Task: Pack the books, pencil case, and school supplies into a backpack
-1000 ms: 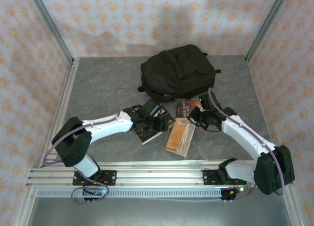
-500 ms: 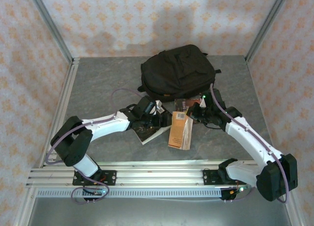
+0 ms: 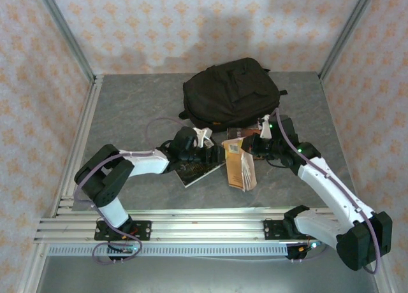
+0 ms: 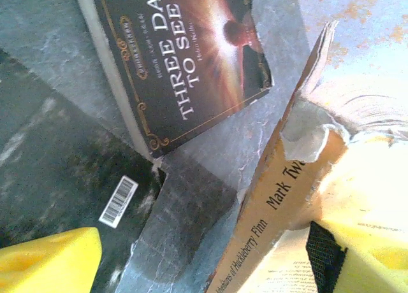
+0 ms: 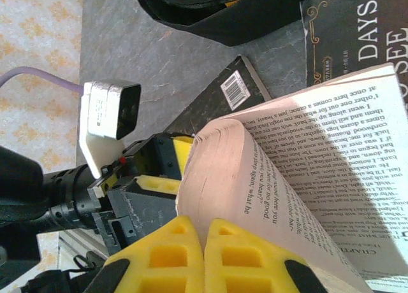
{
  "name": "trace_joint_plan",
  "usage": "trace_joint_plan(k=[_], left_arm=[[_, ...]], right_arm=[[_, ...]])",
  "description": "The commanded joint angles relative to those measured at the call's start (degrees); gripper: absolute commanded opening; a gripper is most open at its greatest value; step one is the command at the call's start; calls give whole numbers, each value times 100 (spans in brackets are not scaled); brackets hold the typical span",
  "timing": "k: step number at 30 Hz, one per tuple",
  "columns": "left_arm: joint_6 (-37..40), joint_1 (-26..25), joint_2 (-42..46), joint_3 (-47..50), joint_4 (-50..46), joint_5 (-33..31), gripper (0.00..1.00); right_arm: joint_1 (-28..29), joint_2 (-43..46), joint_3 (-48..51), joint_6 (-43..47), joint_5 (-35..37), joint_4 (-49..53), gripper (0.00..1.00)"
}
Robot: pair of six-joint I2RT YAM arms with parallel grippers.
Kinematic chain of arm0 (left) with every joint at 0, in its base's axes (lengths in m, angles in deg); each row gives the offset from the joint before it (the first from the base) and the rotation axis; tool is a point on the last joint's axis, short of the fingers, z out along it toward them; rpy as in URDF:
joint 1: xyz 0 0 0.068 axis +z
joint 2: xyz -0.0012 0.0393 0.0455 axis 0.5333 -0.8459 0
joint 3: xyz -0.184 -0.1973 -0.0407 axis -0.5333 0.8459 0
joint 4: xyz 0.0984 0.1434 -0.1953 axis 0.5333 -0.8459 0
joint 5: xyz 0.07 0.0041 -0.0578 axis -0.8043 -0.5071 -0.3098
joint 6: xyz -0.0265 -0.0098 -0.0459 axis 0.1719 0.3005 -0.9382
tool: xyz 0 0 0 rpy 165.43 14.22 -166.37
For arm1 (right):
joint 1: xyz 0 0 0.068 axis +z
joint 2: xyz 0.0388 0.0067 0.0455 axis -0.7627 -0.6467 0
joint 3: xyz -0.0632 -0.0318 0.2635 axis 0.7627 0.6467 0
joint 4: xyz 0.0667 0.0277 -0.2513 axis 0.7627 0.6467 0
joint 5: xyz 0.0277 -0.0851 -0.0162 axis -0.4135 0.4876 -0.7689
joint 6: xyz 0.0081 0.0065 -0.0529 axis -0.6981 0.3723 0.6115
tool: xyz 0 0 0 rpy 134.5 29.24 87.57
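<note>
Over the last second the right arm carried the orange book [image 3: 241,165] off the table [image 3: 127,114] and nearer the backpack [image 3: 233,92], while the left gripper [image 3: 207,154] spread its jaws and its arm folded in.

At this moment the orange book hung up on edge, its pages fanned open, just short of the backpack's near side. The right gripper [image 5: 203,223] was closed tight, with the book's leaves rising from between its fingers, so we took it to be pinching the cover or a few pages. The left gripper stood wide open and held nothing; in its wrist view the book's torn spine sat between its fingers. A brown book [image 4: 191,57] lay flat close against the backpack's near side, and a black book [image 3: 194,171] lay further out on the left arm's side.

We judged that the book-packing step was in hand, with none packed yet as far as we could see. We could not see an open zip on the backpack. Next we would need a firmer hold on the flapping book, perhaps from the left gripper, and an open mouth to slide it into.
</note>
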Motion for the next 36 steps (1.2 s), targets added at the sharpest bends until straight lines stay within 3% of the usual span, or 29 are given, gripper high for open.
trace_joint_plan(k=[1, 16, 20, 23, 31, 33, 34, 35, 36], left_arm=[[22, 1, -8, 77, 1084, 456, 85], [24, 1, 432, 512, 2429, 961, 85], [-69, -8, 613, 516, 2575, 1048, 79], [-38, -34, 817, 563, 2567, 1024, 68], [145, -122, 1254, 565, 2027, 814, 15], [146, -122, 1382, 595, 1925, 699, 8], [138, -118, 1452, 600, 1856, 646, 5], [129, -122, 1520, 600, 1820, 606, 2], [97, -122, 1598, 600, 1783, 570, 0]], right_arm=[[-11, 120, -119, 21, -430, -507, 0], [-101, 5, -792, -537, -1162, -732, 0], [-120, -88, -1058, -413, -1120, -474, 0], [-161, -169, -1253, -217, -871, -126, 0], [-305, -394, -1407, -37, -34, 294, 0], [-303, -449, -1477, 54, 331, 502, 0], [-305, -463, -1507, 84, 521, 607, 6], [-305, -462, -1510, 111, 661, 660, 25], [-305, -440, -1480, 92, 801, 702, 52]])
